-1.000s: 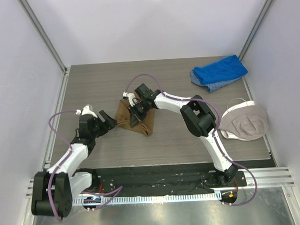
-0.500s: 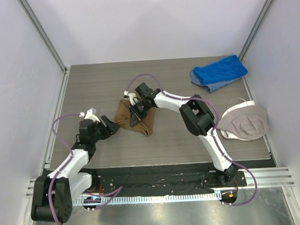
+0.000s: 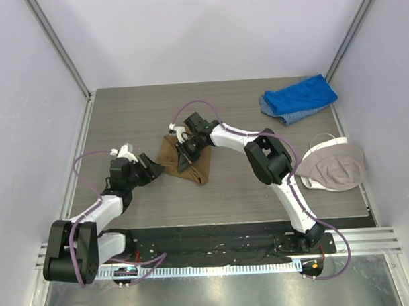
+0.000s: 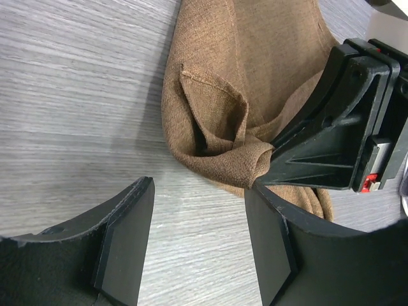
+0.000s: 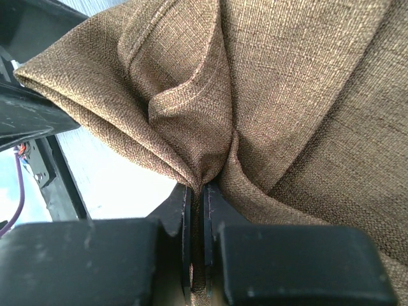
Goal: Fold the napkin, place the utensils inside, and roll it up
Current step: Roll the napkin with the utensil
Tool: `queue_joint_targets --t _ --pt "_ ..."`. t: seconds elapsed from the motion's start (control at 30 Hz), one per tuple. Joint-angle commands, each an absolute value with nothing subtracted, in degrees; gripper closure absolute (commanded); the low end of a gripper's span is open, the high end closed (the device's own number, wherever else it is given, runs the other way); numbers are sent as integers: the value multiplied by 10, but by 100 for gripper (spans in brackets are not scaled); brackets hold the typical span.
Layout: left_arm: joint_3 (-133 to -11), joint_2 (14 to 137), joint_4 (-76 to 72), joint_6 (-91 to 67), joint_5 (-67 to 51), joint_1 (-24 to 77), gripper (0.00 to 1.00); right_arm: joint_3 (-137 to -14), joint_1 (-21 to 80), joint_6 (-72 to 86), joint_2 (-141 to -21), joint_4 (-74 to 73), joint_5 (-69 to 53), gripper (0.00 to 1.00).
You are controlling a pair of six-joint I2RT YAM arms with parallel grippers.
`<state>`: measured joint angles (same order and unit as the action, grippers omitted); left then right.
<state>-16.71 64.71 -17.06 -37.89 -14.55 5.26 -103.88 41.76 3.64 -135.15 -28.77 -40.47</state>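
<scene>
The tan-brown napkin [image 3: 191, 164] lies bunched on the wooden table, left of centre. My right gripper [image 3: 186, 153] is shut on a pinched fold of the napkin [image 5: 287, 95], the cloth squeezed between its fingertips [image 5: 196, 191]. My left gripper [image 3: 151, 168] stands open just left of the napkin's near-left corner. In the left wrist view its jaws [image 4: 199, 191] hold only bare table, with the napkin's folded edge [image 4: 223, 159] just beyond them and the right gripper [image 4: 331, 140] pinching cloth beside it. The utensils are out of view.
A blue cloth [image 3: 298, 98] lies at the back right. A beige-and-white cap-like item [image 3: 334, 164] sits by the right edge. Metal frame posts and white walls surround the table [image 3: 122, 115].
My left gripper has edged right toward the napkin's corner and its jaws have narrowed a little. The right gripper keeps its pinch on the napkin in place.
</scene>
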Motion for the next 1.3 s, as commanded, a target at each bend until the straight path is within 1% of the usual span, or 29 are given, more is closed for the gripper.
queue_joint_targets --t 0.0,0.4,0.9,1.0,1.03,1.1,1.2,1.23,1.27 --pt "-185 664 -244 -368 -134 54 37 -1053 420 31 -1386 -330 -384 99" --pt "-198 729 -287 -368 -119 54 41 -1080 410 19 -1421 -369 -410 99" --pt "-222 787 -289 -372 -104 55 53 -1114 406 10 -1450 -395 -429 99" --pt "-230 795 -280 -372 -100 54 57 -1115 405 9 -1452 -397 -431 99" --pt "-232 797 -278 -373 -99 54 60 -1116 405 8 -1452 -398 -432 99" --pt "-241 807 -267 -374 -106 54 63 -1118 405 9 -1452 -399 -433 99" --pt "-253 816 -254 -374 -109 54 71 -1121 406 10 -1453 -401 -437 99" --pt "-257 822 -244 -374 -110 54 77 -1122 406 11 -1452 -400 -438 99" --pt "-259 824 -238 -373 -112 54 79 -1122 406 11 -1451 -400 -439 99"
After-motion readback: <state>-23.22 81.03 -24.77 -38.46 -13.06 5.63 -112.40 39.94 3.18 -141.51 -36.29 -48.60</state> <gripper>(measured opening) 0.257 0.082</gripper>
